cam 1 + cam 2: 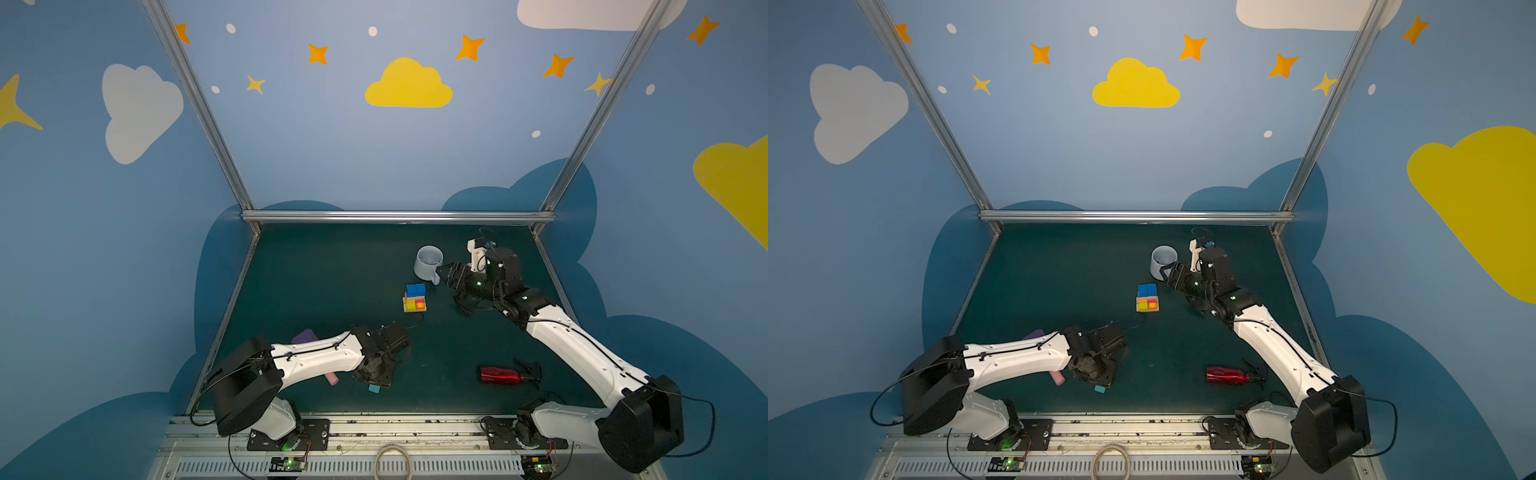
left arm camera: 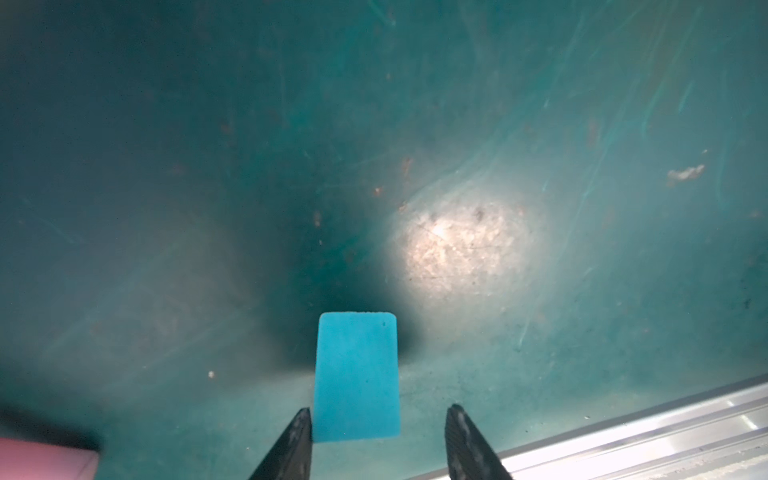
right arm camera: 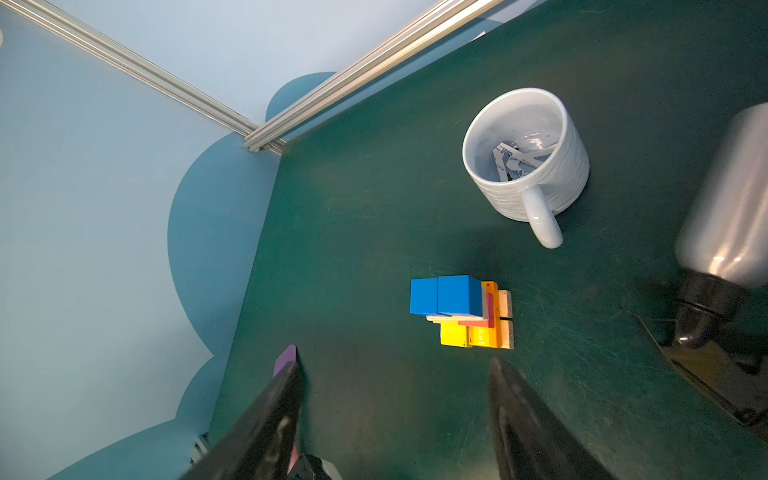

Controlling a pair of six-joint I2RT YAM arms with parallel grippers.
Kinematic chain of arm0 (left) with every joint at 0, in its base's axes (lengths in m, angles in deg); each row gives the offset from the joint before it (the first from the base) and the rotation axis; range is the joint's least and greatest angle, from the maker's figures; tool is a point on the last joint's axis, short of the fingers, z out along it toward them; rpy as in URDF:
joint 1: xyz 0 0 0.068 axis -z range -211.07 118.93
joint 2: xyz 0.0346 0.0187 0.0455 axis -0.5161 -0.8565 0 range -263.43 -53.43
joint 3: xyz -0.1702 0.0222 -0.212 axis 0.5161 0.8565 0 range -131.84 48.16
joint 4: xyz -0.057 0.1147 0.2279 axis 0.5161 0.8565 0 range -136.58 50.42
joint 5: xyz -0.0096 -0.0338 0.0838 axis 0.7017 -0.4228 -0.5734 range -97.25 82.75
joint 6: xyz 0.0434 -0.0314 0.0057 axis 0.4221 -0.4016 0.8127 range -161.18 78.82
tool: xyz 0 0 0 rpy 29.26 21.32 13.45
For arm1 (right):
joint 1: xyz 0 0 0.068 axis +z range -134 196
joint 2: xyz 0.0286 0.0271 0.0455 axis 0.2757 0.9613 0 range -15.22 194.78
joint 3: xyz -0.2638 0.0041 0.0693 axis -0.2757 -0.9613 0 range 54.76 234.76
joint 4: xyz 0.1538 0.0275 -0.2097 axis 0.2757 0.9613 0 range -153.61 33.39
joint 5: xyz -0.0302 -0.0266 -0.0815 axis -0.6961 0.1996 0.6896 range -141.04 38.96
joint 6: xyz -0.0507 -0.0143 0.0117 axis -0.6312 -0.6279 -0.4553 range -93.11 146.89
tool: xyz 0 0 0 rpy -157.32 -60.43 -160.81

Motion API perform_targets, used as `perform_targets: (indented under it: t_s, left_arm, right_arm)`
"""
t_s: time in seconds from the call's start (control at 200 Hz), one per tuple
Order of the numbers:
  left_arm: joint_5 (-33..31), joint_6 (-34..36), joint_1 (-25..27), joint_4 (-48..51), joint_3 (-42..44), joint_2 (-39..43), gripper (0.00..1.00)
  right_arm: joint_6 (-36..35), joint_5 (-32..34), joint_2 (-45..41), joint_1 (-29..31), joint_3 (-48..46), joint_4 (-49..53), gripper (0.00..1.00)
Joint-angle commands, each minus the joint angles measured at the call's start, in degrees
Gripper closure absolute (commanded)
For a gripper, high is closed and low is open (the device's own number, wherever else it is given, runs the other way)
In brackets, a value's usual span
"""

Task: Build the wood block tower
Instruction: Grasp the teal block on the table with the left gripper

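Tower seemingly lacking only its teal cap, which is lying loose on the mat [image 1: 324, 282].
Near the front rail the left gripper [image 2: 380, 410] is straddling the teal piece [image 2: 356, 374], jaws part-open, one finger touching it. Mid-table the tower [image 1: 414, 298] is standing, blue cubes uppermost. Behind it the white mug [image 3: 557, 183] is holding paper scraps [image 3: 515, 160]. The right gripper [image 3: 395, 355] is hovering wide and empty.

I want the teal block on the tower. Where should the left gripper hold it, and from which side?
Probably across its two long parallel sides, coming from above: the teal block lies flat on the mat and is narrowest there. The left gripper straddles one end, jaws open.
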State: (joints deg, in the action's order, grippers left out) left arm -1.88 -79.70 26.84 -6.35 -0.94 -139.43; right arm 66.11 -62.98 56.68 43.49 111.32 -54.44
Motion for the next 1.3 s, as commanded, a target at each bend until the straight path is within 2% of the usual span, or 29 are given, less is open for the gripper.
perform_targets:
  t_s: [0.0,0.476,1.106,1.297]
  left_arm:
    - [0.09,-1.06,0.17,0.03,1.10,-0.14,0.49]
    - [-2.55,-2.61,0.28,0.07,1.27,-1.10,0.59]
    - [-2.55,-3.23,0.28,-0.57,1.90,-1.76,0.60]
    - [-3.58,-3.97,0.27,-0.20,1.63,-2.26,0.65]
  right_arm:
    - [0.43,-1.04,0.86,0.20,-0.41,-1.48,0.31]
    - [0.45,-0.91,1.20,0.38,-0.57,-1.43,0.31]
    - [0.42,-1.05,1.22,0.40,-0.66,-1.35,0.31]
    - [0.33,-0.89,1.04,0.39,-0.83,-1.17,0.31]
